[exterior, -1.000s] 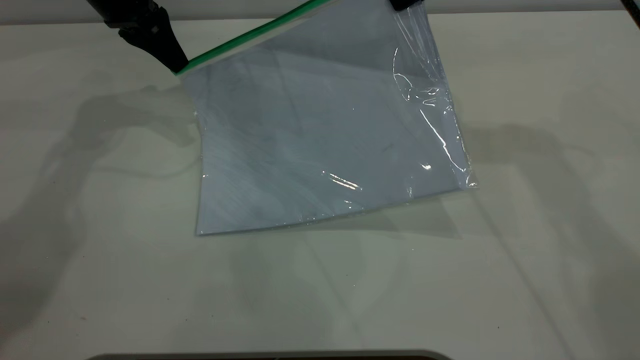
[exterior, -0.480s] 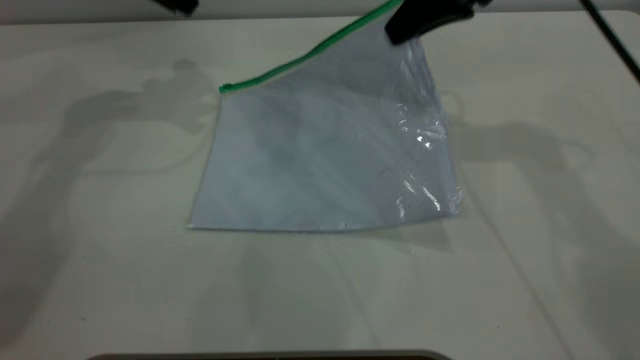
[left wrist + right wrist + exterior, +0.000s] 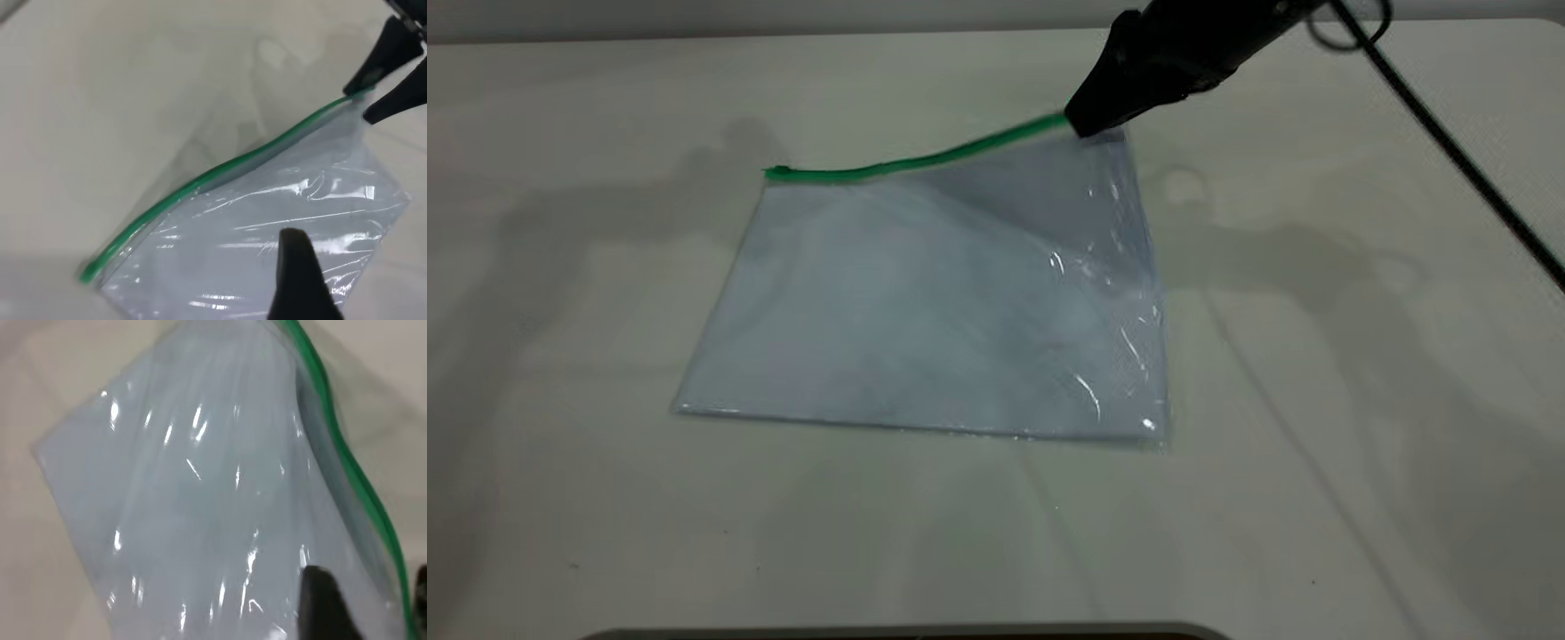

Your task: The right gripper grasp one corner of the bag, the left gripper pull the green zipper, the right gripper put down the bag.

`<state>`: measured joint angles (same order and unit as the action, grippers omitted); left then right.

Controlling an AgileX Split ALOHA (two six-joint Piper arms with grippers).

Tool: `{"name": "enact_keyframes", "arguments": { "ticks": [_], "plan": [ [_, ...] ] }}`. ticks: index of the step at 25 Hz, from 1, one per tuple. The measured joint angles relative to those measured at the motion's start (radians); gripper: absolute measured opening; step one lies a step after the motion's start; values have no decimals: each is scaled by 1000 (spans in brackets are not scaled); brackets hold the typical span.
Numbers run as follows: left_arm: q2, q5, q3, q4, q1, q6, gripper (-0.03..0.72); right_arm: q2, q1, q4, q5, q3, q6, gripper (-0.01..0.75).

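Lowered since the earlier pictures, the bag (image 3: 934,311) now lies nearly flat on the table (image 3: 605,498) in the exterior view, and the left arm, which was at the zipper's free end, has gone out of that view. Only the corner (image 3: 1112,138) is still up, at the right gripper (image 3: 1080,124), whose fingers are opening around the plastic where the green zipper (image 3: 907,164) ends. The zipper sags from that corner down to its far end on the table.

From the left wrist, the left gripper (image 3: 297,280) shows only one dark finger above the bag (image 3: 267,240); it is open, and it holds nothing. The right gripper (image 3: 363,97) is seen farther off, its fingers parted around the end of the green zipper (image 3: 200,183).

From the right wrist, the bag (image 3: 187,507) hangs away from a dark finger (image 3: 327,607), the green zipper (image 3: 347,460) along one edge.

My judgement: the putting-down is almost finished. Do it well by letting the corner settle gently on the table, then opening the fingers fully and lifting straight off, so the slick plastic is not dragged.

No brand, label or writing is readable anywhere.
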<state>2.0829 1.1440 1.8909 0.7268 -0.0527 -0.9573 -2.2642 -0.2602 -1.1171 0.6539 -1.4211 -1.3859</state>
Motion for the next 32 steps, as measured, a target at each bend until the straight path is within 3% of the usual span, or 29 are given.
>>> {"name": "enact_keyframes", "arguments": {
  "ticks": [3, 5, 9, 14, 19, 22, 32],
  "plan": [
    [-79, 23, 0, -33, 0, 55, 523, 105, 2, 152, 32, 0, 136, 516],
    [-144, 23, 0, -69, 0, 103, 523, 193, 3, 275, 93, 0, 281, 551],
    [-280, 23, 0, -176, 0, 248, 518, 405, 4, 471, 299, 0, 566, 538],
    [-438, 23, 0, -345, 0, 459, 499, 666, 4, 617, 540, 0, 827, 465],
    [-588, 23, -21, -458, 0, 606, 496, 893, 4, 761, 573, 52, 1007, 424],
    [-695, 23, -119, -482, 0, 633, 496, 1040, 4, 857, 581, 146, 1095, 421],
    [-995, 23, -716, -527, 0, 648, 496, 1436, 4, 1084, 549, 688, 1342, 421]
  ]
}}
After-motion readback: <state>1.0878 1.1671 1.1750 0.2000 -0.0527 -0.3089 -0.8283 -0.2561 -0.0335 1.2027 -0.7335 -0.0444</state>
